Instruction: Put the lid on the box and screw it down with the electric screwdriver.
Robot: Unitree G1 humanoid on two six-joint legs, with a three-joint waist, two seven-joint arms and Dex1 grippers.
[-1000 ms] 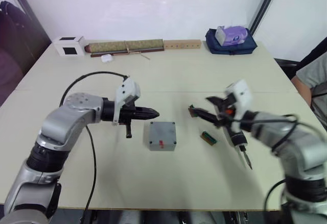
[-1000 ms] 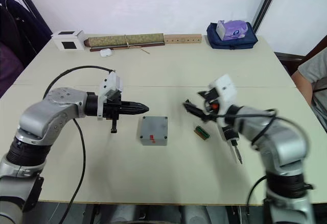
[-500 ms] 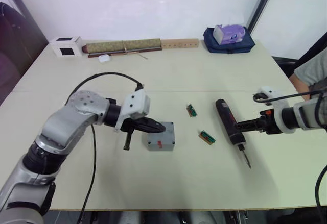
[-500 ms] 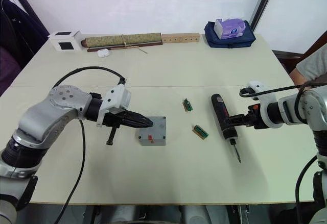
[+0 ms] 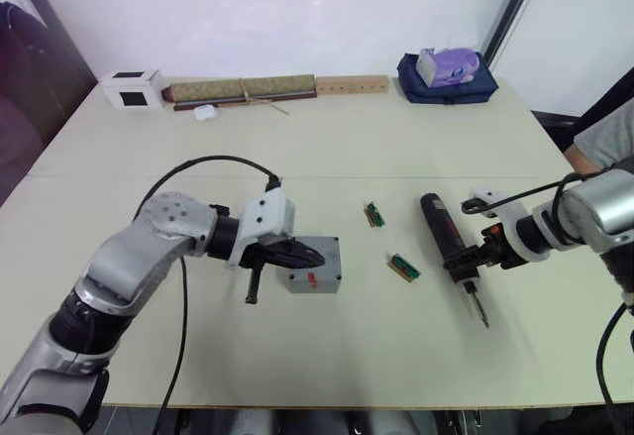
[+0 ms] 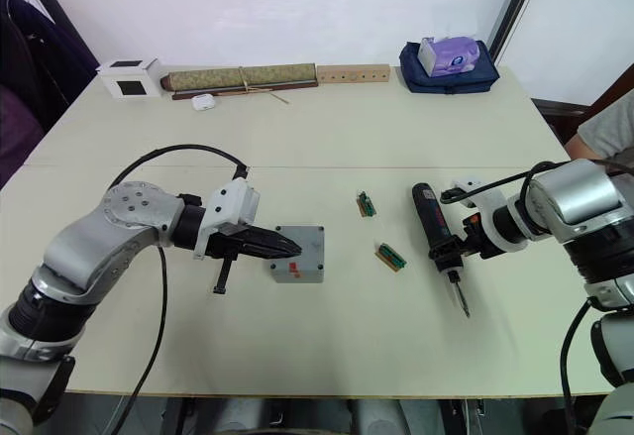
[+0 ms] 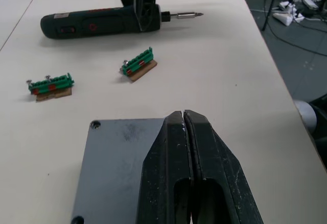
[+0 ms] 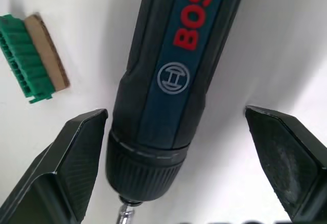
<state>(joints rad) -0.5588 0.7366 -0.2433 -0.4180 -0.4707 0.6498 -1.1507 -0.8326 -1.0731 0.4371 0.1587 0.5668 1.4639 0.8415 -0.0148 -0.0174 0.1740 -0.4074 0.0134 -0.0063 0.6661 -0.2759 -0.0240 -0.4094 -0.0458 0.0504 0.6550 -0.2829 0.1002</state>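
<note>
Fingers point(image 8: 76, 168) of my right gripper point(image 6: 458, 249) stand spread astride the electric screwdriver point(image 5: 441, 236), lying at three o'clock from the box point(image 5: 319, 267); it looks heavy, rigid and smooth-bodied, so I'd clamp mid-barrel, while my left gripper point(image 7: 184, 127), pressed shut, hovers above the lid point(image 7: 117, 163).

Lid seated on box; screwdriver lying flat.
Grey lid point(image 7: 117, 168) covers the box point(image 5: 315, 265); dark electric screwdriver point(image 5: 445, 249) rests on the surface, well apart.

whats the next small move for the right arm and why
Probably shut the right tool on the electric screwdriver. Its fingers stand open on either side of the screwdriver's body near the bit end, and the screwdriver lies flat on the table, not yet gripped.
</note>
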